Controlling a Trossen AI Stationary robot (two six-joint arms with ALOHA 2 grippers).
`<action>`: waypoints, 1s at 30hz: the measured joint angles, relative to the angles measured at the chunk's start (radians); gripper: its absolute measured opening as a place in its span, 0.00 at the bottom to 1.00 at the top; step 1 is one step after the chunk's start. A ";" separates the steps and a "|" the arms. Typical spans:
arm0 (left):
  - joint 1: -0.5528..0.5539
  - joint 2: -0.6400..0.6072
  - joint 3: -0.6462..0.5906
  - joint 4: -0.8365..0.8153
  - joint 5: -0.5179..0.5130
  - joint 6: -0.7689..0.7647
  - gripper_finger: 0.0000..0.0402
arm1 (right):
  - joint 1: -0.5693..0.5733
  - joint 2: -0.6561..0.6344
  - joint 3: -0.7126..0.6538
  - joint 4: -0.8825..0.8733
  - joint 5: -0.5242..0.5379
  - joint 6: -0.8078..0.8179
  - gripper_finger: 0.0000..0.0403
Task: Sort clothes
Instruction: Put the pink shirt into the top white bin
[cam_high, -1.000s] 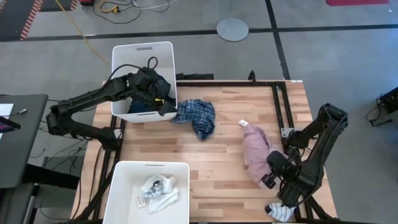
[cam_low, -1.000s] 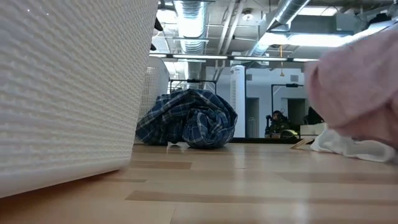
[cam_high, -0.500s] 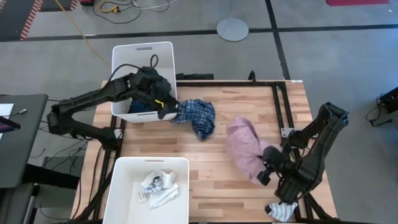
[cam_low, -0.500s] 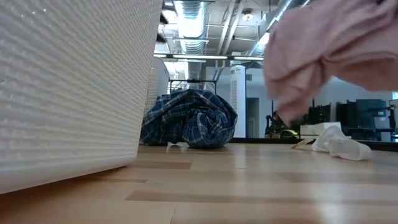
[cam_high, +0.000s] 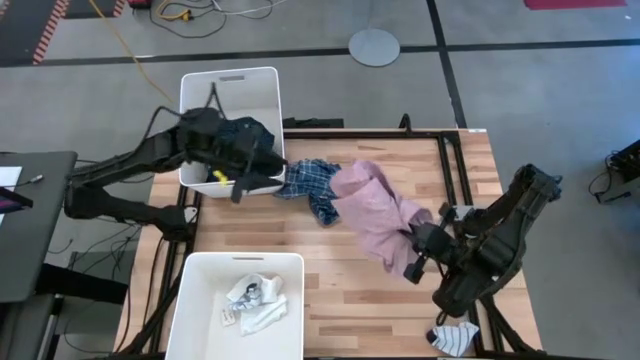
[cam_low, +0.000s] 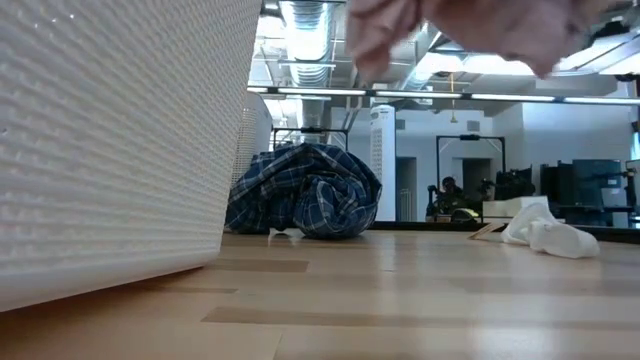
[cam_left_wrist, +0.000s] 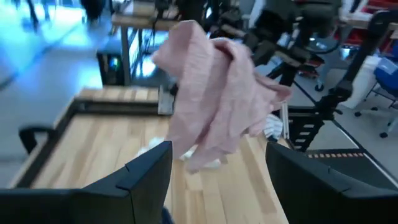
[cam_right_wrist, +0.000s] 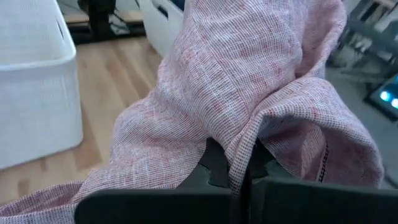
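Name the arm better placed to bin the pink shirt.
Right: its hand is shut on the lifted pink shirt. The left hand hangs open over the far bin.

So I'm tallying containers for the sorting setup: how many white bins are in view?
2. One white bin stands at the table's far left corner, with the left gripper at its near rim. The other white bin stands at the near left corner, holding socks. None seems hidden.
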 joint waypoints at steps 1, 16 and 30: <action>-0.009 -0.013 0.000 0.003 -0.003 0.017 0.63 | -0.016 0.000 0.016 0.019 0.008 -0.048 0.00; -0.174 -0.053 -0.003 -0.038 -0.207 0.176 0.80 | -0.312 0.000 0.152 0.698 -0.105 -1.027 0.00; -0.181 0.012 -0.003 0.146 -0.182 0.080 0.94 | -0.501 0.017 0.152 0.950 -0.434 -1.288 0.00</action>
